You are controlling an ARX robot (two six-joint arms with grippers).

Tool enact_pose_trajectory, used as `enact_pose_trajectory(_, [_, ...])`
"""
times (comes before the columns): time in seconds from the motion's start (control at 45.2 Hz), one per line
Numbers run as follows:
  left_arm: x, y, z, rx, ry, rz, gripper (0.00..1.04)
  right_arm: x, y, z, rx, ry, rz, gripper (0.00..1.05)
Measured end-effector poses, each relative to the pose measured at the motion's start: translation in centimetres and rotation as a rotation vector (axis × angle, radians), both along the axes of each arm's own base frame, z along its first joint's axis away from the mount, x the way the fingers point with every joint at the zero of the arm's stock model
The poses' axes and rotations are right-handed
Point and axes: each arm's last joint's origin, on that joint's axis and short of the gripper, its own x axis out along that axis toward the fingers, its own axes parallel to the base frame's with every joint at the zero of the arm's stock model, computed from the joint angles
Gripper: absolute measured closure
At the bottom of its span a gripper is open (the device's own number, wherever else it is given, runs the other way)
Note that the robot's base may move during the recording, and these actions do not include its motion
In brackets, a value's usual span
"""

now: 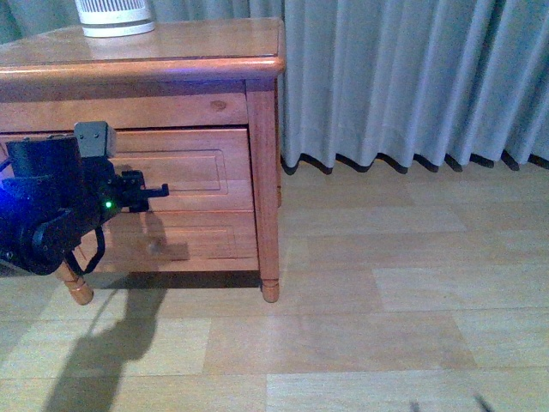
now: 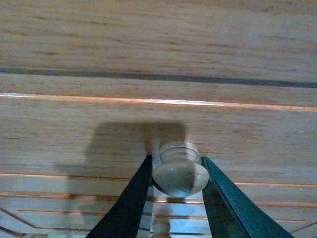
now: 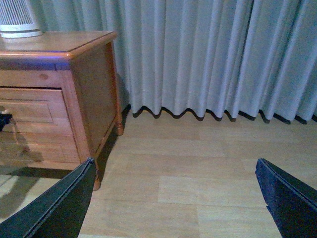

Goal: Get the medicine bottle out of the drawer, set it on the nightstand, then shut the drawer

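Observation:
The orange-brown nightstand (image 1: 262, 154) stands at the left; it also shows in the right wrist view (image 3: 91, 84). Its upper drawer (image 1: 206, 159) looks closed or nearly closed, with a thin dark gap above its front (image 2: 198, 124). My left gripper (image 1: 159, 190) is at the drawer front, shut on the round wooden drawer knob (image 2: 179, 172), one dark finger on each side (image 2: 176, 158). My right gripper (image 3: 176, 198) is open and empty above the bare floor, right of the nightstand. The medicine bottle is not in view.
A tall white ribbed cylinder (image 1: 114, 17) stands at the back of the nightstand top. The lower drawer (image 1: 206, 236) is shut below. Grey curtains (image 1: 403, 77) hang behind, down to the pale wood floor (image 1: 386, 300).

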Motion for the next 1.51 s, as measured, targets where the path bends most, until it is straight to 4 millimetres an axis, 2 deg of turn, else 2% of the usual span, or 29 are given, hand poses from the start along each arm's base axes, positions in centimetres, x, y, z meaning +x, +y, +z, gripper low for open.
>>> enact_pose_trajectory(0.221, [-0.2,0.1,-0.1,0.001,-0.012,-0.002,0.79,0.0,0.0,0.0,0.000,0.000,0.000,0.07])
enact_pose_trajectory(0.376, [-1.8,0.3,-0.5,-0.004,-0.017,-0.011,0.79,0.0,0.0,0.0,0.000,0.000,0.000,0.07])
enact_pose_trajectory(0.531, [-4.7,0.6,-0.4,-0.006,-0.008,-0.030,0.79,0.0,0.0,0.0,0.000,0.000,0.000,0.07])
enact_pose_trajectory(0.841, [-12.3,1.6,0.4,-0.004,0.056,-0.054,0.79,0.0,0.0,0.0,0.000,0.000,0.000,0.07])
enact_pose_trajectory(1.04, [-16.4,1.7,0.5,-0.007,0.087,-0.053,0.79,0.0,0.0,0.0,0.000,0.000,0.000,0.07])
enact_pose_trajectory(1.217, [-17.0,1.7,0.4,-0.008,0.110,-0.053,0.79,0.0,0.0,0.0,0.000,0.000,0.000,0.07])
enact_pose_trajectory(1.505, [-16.9,1.7,1.2,-0.004,0.116,-0.037,0.40,0.0,0.0,0.0,0.000,0.000,0.000,0.07])
